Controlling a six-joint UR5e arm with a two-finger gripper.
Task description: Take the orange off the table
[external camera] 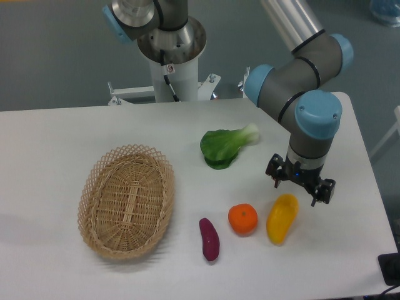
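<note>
The orange is small, round and bright orange, and sits on the white table toward the front, between a purple piece and a yellow-orange pepper. My gripper hangs from the arm's wrist to the right of and behind the orange, above the top end of the pepper. Its two fingers stand apart with nothing between them. It is clear of the orange.
A yellow-orange pepper-like vegetable lies right of the orange, under the gripper. A purple eggplant-like piece lies to its left. A green leafy vegetable lies behind. A woven oval basket stands at the left. The arm's base is at the back.
</note>
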